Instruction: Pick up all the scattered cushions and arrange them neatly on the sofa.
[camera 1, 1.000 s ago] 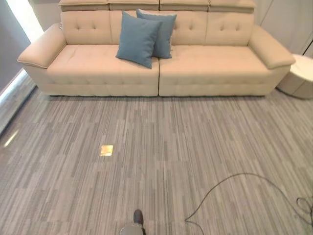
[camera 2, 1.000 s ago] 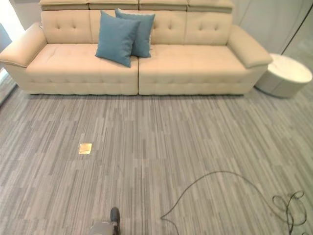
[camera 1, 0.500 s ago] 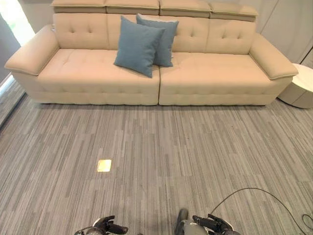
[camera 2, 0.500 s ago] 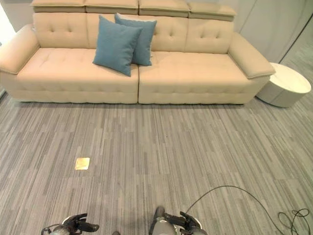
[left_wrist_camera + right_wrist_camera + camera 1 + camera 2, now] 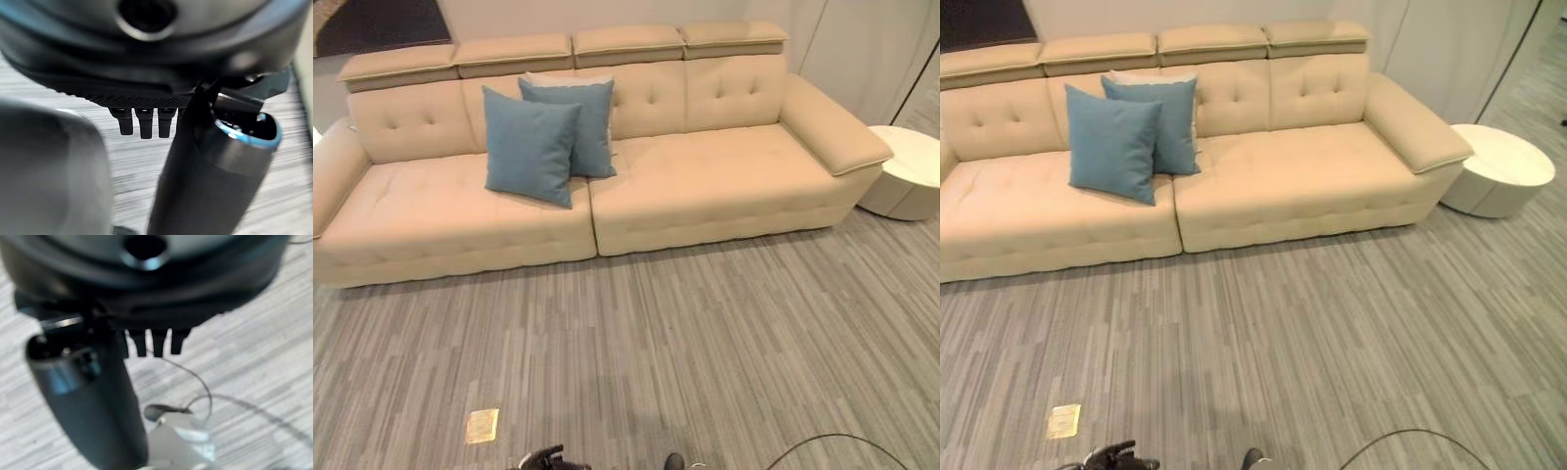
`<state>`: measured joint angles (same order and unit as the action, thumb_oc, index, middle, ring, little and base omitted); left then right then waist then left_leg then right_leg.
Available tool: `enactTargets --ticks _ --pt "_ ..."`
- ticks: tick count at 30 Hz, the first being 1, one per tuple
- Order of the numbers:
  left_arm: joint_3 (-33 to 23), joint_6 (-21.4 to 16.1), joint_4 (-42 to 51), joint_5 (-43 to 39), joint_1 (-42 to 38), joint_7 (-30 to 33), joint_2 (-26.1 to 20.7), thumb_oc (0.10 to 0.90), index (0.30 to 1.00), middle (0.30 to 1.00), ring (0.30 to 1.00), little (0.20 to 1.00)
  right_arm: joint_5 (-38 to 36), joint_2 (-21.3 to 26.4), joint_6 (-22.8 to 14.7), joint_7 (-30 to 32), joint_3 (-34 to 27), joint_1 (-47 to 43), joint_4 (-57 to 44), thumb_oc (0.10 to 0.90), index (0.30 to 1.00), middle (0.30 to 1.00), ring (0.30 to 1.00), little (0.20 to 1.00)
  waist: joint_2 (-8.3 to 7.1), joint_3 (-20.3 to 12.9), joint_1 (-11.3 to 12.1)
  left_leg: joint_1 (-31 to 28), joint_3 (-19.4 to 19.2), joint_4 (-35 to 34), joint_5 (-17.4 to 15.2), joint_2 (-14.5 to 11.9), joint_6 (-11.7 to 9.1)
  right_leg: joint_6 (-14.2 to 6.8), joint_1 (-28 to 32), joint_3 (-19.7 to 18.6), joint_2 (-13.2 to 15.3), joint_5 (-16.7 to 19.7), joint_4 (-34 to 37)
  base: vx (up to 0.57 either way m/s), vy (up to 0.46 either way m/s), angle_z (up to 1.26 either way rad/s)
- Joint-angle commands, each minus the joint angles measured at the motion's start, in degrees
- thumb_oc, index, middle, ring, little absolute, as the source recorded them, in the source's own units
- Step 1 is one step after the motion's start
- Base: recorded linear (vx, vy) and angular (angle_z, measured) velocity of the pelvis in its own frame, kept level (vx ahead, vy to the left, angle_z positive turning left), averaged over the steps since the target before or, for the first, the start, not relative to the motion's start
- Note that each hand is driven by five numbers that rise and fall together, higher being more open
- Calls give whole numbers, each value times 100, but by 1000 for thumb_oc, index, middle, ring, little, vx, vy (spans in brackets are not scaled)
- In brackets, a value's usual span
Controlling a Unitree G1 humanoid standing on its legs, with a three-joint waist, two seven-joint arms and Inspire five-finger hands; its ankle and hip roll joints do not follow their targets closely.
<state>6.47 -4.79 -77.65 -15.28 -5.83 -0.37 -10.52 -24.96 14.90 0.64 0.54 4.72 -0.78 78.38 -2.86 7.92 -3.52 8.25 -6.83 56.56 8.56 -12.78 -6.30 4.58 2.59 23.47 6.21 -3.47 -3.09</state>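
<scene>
Two blue cushions stand on the beige sofa (image 5: 705,176), left of its middle seam. The front cushion (image 5: 530,145) leans on the rear cushion (image 5: 573,122), which rests against the backrest. No cushion lies on the carpet in view. My left hand (image 5: 543,458) shows at the bottom edge over the carpet, far from the sofa. In its wrist view the left hand (image 5: 146,73) has straight fingers (image 5: 142,125) and holds nothing. The right hand (image 5: 146,293) hangs over the carpet, its fingers (image 5: 151,345) straight and empty.
A round white side table (image 5: 911,171) stands by the sofa's right arm. A small brass floor plate (image 5: 481,426) sits in the grey striped carpet near my left hand. Wide carpet lies between me and the sofa.
The camera has swung, so the sofa now sits lower and slanted. The left hand rose slightly but stayed at the bottom edge, and the right one sank and left the eye views. The cushions kept their places.
</scene>
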Motion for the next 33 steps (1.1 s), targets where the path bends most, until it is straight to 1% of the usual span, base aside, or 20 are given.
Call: enactTargets --ticks 1,3,4,6,9,11,14,15,16,17,19,21,22,23,24,26,27,28,30,33 --pt "24 28 -145 -449 209 187 -174 800 900 900 900 900 245 310 -370 136 248 -146 -211 800 900 900 900 900 -21 184 472 358 -808 -1966 -751 118 157 -352 402 -269 -400 -318 349 666 70 -37" --pt "-188 10 -201 -643 269 266 -264 800 900 900 900 900 360 358 -443 194 369 -332 -413 800 900 900 900 900 35 146 671 497 -816 -3367 -738 180 226 -508 682 -362 -439 -534 374 513 123 -36" --pt "-189 10 -201 -643 269 266 -265 800 900 900 900 900 360 358 -442 195 370 -332 -413 800 900 900 900 900 22 158 672 465 -827 -3399 -726 198 230 -513 695 -364 -423 -538 373 360 115 -43" --pt "-323 4 -265 -700 291 318 -315 800 900 900 900 900 471 348 -493 259 441 -449 -529 800 900 900 900 900 145 133 802 529 -859 -4639 -127 129 63 -616 980 -418 -543 -706 375 449 138 -48" --pt "-495 -34 -283 -885 257 421 -369 800 900 900 900 900 557 302 -535 381 484 -585 -605 800 900 900 900 900 119 194 971 691 -960 -5569 32 52 12 -756 1361 -541 -515 -943 348 495 167 -11" --pt "-624 -38 -319 -1024 308 504 -386 800 900 900 900 900 598 246 -534 444 471 -597 -571 800 900 900 900 900 114 158 1092 842 -1041 -5616 133 -85 -3 -814 1534 -662 -514 -1044 353 482 189 -15" --pt "-835 -22 -422 -1046 468 560 -495 800 900 900 900 900 723 67 -464 412 481 -544 -479 800 900 900 900 900 15 -31 1322 931 -786 -5171 322 -18 28 -955 1722 -864 -395 -1140 153 592 244 -9" --pt "-847 -6 -472 -1007 450 567 -547 800 900 900 900 900 726 -4 -454 412 467 -498 -432 800 900 900 900 900 -75 -70 1362 968 -763 -5023 284 63 80 -1033 1663 -854 -281 -1076 -48 658 336 -25" --pt "-845 29 -506 -944 383 589 -621 800 900 900 900 900 691 -93 -424 382 437 -368 -329 800 900 900 900 900 -282 -100 1366 898 -759 -4752 -1 284 299 -1361 1347 -794 90 -517 -992 469 253 -17" --pt "-844 29 -506 -943 382 589 -620 800 900 900 900 900 691 -92 -424 382 436 -369 -328 800 900 900 900 900 -272 -116 1377 912 -766 -4756 5 267 300 -1358 1326 -808 78 -502 -985 444 295 1" --pt "-851 62 -480 -979 298 636 -687 800 900 900 900 900 659 -123 -365 361 396 -296 -321 800 900 900 900 900 -398 -71 1295 776 -727 -4497 -414 594 601 -1590 962 -881 487 702 -2180 359 257 39" --pt "-842 49 -428 -983 264 650 -705 800 900 900 900 900 641 -117 -351 371 370 -290 -352 800 900 900 900 900 -357 -75 1265 719 -696 -4435 -555 621 702 -1546 784 -980 527 962 -2630 472 257 71" --pt "-793 -30 -310 -1099 101 713 -833 800 900 900 900 900 608 -120 -383 390 362 -239 -402 800 900 900 900 900 -141 83 914 36 -470 -4590 -1014 837 919 -1329 -227 -1019 569 696 -3544 511 220 63" --pt "-795 -31 -312 -1100 99 713 -831 800 900 900 900 900 608 -118 -382 390 364 -242 -402 800 900 900 900 900 -138 80 906 42 -463 -4597 -1003 836 918 -1322 -234 -1010 567 697 -3546 680 259 82" --pt "-796 -55 -288 -1180 52 706 -852 800 900 900 900 900 608 -136 -389 376 405 -235 -394 800 900 900 900 900 -71 154 736 -240 -311 -4673 -1135 944 928 -1205 -553 -967 511 374 -3392 324 41 63" --pt "-712 -89 -243 -1298 -46 707 -828 800 900 900 900 900 593 -156 -394 395 462 -228 -390 800 900 900 900 900 -34 276 495 -676 71 -4684 -1376 1192 906 -1051 -936 -1090 290 29 -2575 599 -2 51" --pt "-709 -144 -221 -1283 -79 723 -796 800 900 900 900 900 570 -109 -392 433 477 -227 -392 800 900 900 900 900 -94 341 354 -904 254 -4641 -1628 1327 862 -1079 -1029 -1273 251 65 -1609 483 -48 23" --pt "-710 -144 -221 -1283 -81 723 -797 800 900 900 900 900 570 -110 -392 433 477 -229 -391 800 900 900 900 900 -91 335 345 -895 262 -4650 -1613 1324 861 -1076 -1024 -1262 247 87 -1580 445 -67 94" --pt "-725 -146 -273 -1215 -144 743 -792 800 900 900 900 900 564 -76 -334 404 471 -280 -399 800 900 900 900 900 -138 302 144 -1423 545 -4866 -1923 1468 731 -1242 -1460 -1359 411 547 -246 668 -108 125" --pt "-775 -134 -378 -1183 -127 753 -781 800 900 900 900 900 653 -58 -291 383 468 -264 -382 800 900 900 900 900 -45 338 18 -1763 734 -4982 -2077 1376 651 -1365 -1551 -1289 440 760 214 478 -76 92"
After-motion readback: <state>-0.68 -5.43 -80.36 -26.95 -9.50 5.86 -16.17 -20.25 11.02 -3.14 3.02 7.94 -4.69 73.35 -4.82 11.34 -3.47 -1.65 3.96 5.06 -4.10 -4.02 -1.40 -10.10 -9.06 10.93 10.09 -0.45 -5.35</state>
